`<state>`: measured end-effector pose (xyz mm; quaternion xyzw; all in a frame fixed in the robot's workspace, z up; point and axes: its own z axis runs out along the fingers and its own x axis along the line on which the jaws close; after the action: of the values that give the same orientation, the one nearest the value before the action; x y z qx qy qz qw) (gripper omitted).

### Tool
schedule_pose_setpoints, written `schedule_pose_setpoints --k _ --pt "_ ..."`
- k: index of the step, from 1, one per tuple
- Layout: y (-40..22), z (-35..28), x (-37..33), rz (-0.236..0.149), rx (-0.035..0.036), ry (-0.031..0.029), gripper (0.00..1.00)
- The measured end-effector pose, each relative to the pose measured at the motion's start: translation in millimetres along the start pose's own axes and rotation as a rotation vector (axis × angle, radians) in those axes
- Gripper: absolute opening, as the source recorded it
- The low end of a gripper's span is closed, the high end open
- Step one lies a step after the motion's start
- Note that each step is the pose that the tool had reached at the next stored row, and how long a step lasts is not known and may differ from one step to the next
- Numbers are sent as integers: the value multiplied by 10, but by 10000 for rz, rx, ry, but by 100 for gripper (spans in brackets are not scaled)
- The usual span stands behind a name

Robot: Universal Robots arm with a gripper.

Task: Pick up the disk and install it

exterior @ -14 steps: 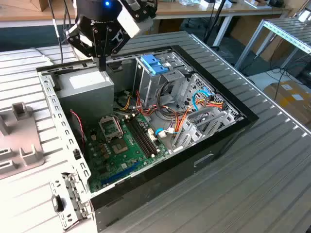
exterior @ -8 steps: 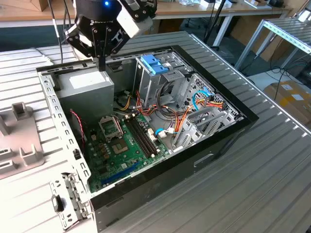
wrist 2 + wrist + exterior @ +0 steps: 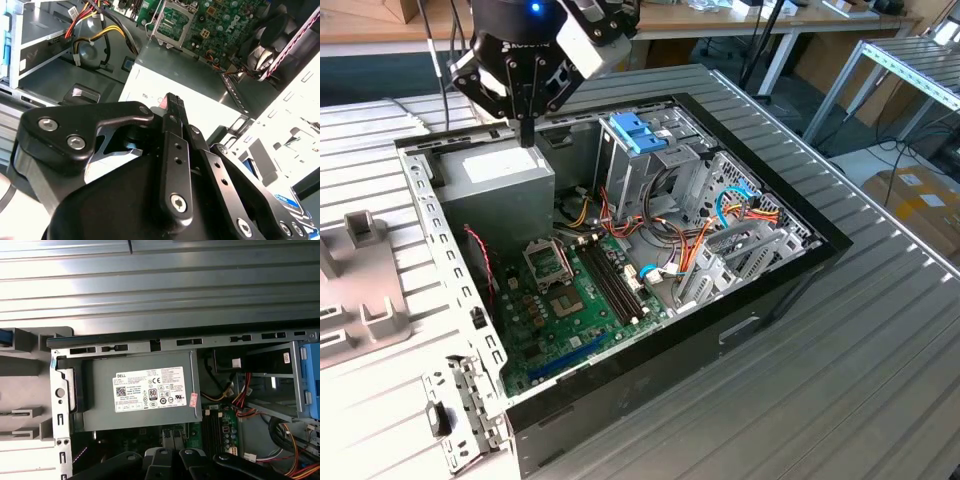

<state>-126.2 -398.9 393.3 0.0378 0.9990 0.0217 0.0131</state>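
My gripper point(image 3: 527, 132) hangs over the far left corner of the open computer case point(image 3: 790, 270), just above the grey power-supply box point(image 3: 505, 178). Its black fingers point(image 3: 173, 102) are pressed together with nothing between them, the tips a short way above the box's labelled top point(image 3: 150, 391). No disk can be made out inside the case. A short blue strip point(image 3: 4, 337) lies on the grey fixture outside the case wall; I cannot tell whether it belongs to the disk.
The metal drive cage with light-blue handles point(image 3: 640, 130) stands beside the power supply. The green motherboard point(image 3: 570, 300) and bundles of coloured cables point(image 3: 690, 245) fill the case floor. A grey fixture with slots point(image 3: 360, 290) sits at the exterior view's left on the ribbed table point(image 3: 840, 400).
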Motion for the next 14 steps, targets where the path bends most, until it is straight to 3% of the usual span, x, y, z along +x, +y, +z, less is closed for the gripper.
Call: schedule_pose_setpoints --k 14 --pt "-2 0 29 1 0 0 11"
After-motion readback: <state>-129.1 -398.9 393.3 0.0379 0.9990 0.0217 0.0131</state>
